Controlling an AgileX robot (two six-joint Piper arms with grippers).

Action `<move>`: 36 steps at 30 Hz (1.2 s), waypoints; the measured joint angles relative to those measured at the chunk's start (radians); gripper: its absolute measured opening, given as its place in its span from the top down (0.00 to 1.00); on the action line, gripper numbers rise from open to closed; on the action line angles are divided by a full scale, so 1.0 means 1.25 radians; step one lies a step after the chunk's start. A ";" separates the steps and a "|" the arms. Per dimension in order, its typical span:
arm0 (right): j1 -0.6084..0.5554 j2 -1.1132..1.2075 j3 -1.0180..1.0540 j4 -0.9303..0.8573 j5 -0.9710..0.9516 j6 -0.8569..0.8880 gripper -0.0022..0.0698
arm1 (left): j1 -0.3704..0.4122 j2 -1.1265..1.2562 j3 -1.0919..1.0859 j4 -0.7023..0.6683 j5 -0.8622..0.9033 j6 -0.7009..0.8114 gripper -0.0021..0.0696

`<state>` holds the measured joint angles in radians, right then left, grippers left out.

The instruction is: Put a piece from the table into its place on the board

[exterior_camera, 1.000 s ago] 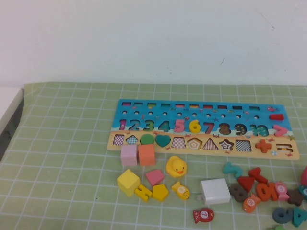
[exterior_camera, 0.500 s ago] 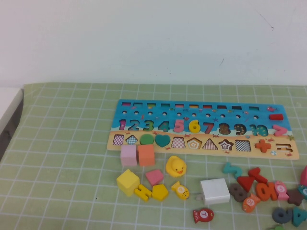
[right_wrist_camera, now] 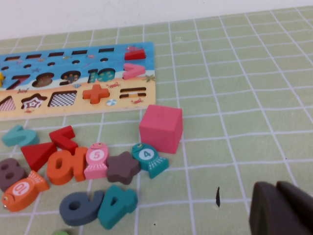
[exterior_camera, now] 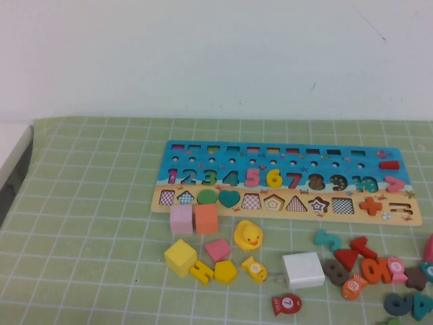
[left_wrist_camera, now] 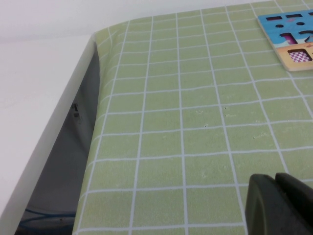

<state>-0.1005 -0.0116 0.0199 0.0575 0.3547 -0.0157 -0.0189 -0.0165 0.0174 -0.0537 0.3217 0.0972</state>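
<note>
the piece (exterior_camera: 274, 178), the yellow "6", already sits in its slot on the board (exterior_camera: 284, 210), between the pink 5 and red 7. looks flush from the high view, can't confirm it's fully seated.

left gripper (left_wrist_camera: 282, 205) is parked low over bare mat near the left edge of the surface (exterior_camera: 88, 223), well apart from the board; only its dark tip shows, fingers pressed together, holding nothing. right gripper (right_wrist_camera: 283, 210) hangs over open mat toward the right edge, also closed and empty. neither arm shows in the high view.

risks, as i judge them:
- if the 6 sits slightly proud, any bump on the board could pop it out.
- the right gripper is the nearer one to clutter: pink cube (right_wrist_camera: 161, 128), teal fish (right_wrist_camera: 149, 159), brown star (right_wrist_camera: 122, 167) and loose numerals lie between it and the board's right end. a low sweep would scatter them.
- yellow lookalikes could be mistaken for the target: rubber duck (exterior_camera: 248, 235), yellow pentagon (exterior_camera: 226, 272), yellow cube (exterior_camera: 180, 256).

also near the board's front edge: lilac block (exterior_camera: 181, 219), orange block (exterior_camera: 206, 218), white box (exterior_camera: 303, 269). the yellow 6 and a pink piece lie on the board's number row.
</note>
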 joint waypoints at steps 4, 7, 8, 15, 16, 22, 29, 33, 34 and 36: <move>0.000 0.000 0.000 0.000 0.000 0.000 0.97 | 0.000 0.000 0.000 0.000 0.000 0.000 0.97; 0.000 -0.002 0.000 -0.008 0.000 0.006 0.97 | 0.000 0.000 0.000 0.000 0.000 0.000 0.97; -0.001 -0.002 0.000 -0.024 0.000 0.026 0.97 | 0.000 0.000 0.000 0.000 0.000 0.000 0.97; -0.002 -0.002 0.000 -0.066 0.000 0.119 0.97 | 0.000 0.000 0.000 0.000 0.000 0.000 0.97; -0.002 -0.002 0.000 -0.066 0.000 0.120 0.97 | 0.000 0.000 0.000 0.000 0.000 0.000 0.97; -0.002 -0.002 0.000 -0.070 0.000 0.123 0.97 | 0.000 0.000 0.000 0.000 0.000 0.000 0.97; -0.002 -0.002 0.000 -0.071 0.000 0.125 0.97 | 0.000 0.000 0.000 0.000 0.000 0.000 0.97; -0.002 -0.002 0.000 -0.071 0.000 0.125 0.97 | 0.000 0.000 0.000 0.000 0.000 0.000 0.97; -0.002 -0.002 0.000 -0.071 0.000 0.125 0.97 | 0.000 0.000 0.000 0.000 0.000 0.000 0.97; -0.002 -0.002 0.000 -0.071 0.000 0.125 0.97 | 0.000 0.000 0.000 0.000 0.000 0.000 0.97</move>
<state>-0.1027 -0.0136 0.0199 -0.0312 0.3542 0.1411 -0.0189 -0.0165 0.0174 -0.0537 0.3217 0.0972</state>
